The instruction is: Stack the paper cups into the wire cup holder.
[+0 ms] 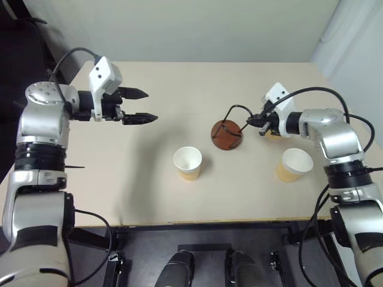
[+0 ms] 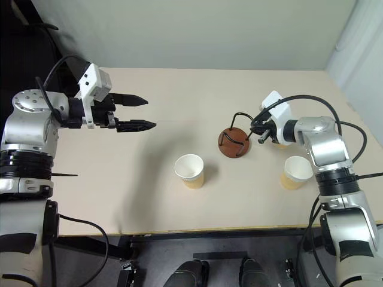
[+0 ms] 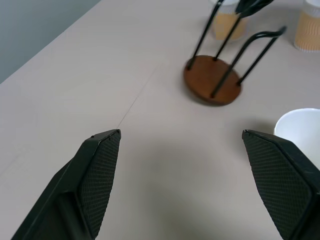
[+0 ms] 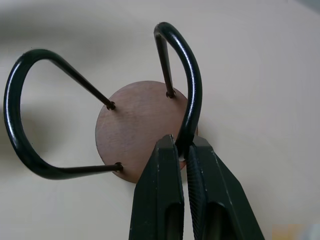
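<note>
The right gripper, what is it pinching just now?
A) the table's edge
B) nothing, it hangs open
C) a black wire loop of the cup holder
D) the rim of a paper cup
C: in the right wrist view the right gripper is shut on a black loop of the wire cup holder, above its brown base.

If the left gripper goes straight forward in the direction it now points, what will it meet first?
Probably the wire cup holder: it stands ahead of the open left gripper, with bare table between them. Depth is uncertain.
</note>
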`<state>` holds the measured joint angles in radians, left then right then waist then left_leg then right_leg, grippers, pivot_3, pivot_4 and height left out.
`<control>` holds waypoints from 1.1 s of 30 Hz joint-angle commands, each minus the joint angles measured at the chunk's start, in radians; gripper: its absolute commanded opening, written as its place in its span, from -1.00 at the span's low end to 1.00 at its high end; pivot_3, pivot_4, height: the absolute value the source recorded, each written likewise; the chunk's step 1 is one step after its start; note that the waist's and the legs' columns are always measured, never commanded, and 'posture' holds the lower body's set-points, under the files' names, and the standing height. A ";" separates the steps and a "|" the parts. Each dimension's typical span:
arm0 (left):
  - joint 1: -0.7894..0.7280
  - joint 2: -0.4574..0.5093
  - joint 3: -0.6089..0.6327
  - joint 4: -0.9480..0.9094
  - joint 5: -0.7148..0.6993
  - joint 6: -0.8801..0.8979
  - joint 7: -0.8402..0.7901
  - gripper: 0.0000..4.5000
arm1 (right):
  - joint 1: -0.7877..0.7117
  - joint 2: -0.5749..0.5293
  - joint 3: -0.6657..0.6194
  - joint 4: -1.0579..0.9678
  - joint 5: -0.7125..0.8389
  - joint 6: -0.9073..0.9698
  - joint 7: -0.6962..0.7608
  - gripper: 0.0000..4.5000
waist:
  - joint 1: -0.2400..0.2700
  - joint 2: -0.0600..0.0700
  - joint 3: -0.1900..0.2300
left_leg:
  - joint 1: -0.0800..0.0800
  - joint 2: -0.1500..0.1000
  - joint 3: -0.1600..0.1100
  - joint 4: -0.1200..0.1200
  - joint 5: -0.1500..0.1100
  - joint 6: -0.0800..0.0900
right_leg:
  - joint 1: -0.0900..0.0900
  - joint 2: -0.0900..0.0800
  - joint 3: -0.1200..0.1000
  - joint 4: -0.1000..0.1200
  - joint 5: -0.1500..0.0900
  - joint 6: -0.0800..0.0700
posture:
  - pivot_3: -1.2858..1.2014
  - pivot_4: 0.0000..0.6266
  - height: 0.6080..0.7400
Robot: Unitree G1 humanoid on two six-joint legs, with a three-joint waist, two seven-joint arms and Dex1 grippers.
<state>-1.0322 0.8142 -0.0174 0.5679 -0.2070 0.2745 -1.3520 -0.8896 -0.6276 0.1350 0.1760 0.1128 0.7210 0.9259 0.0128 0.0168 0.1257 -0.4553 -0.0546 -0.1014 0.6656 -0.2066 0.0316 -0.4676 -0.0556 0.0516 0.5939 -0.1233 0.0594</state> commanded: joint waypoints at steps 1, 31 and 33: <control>-0.042 0.001 0.007 0.008 0.002 -0.027 -0.009 0.85 | -0.004 -0.022 -0.012 -0.079 0.042 0.075 0.028 -0.99 | -0.002 0.000 0.000 | 0.000 0.000 0.000 0.000 -0.001 0.002 | 0.000 0.000 0.000 0.000 0.000 0.000 | 0.03 -0.52 1.00; -0.016 -0.008 0.011 -0.006 0.003 -0.029 -0.040 0.85 | 0.000 -0.284 0.118 -0.194 0.121 0.141 0.278 -0.99 | -0.005 0.000 0.000 | -0.001 0.000 0.000 -0.001 0.003 0.005 | -0.001 0.001 0.000 0.001 0.000 0.001 | 0.03 -0.52 1.00; -0.014 -0.009 0.010 -0.007 0.003 -0.029 -0.041 0.85 | -0.002 -0.282 0.117 -0.202 0.128 0.148 0.286 -0.99 | -0.006 0.000 0.000 | -0.001 0.000 0.000 -0.001 0.003 0.005 | -0.001 0.001 0.000 0.001 0.000 0.001 | 0.03 -0.52 1.00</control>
<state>-1.0412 0.7952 -0.0198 0.5902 -0.1934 0.2464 -1.3907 -0.8808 -0.8964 0.2583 0.0094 0.2312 0.8774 1.1984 0.0072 0.0168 0.1258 -0.4559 -0.0540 -0.1012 0.6647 -0.2039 0.0363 -0.4688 -0.0550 0.0517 0.5950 -0.1232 0.0604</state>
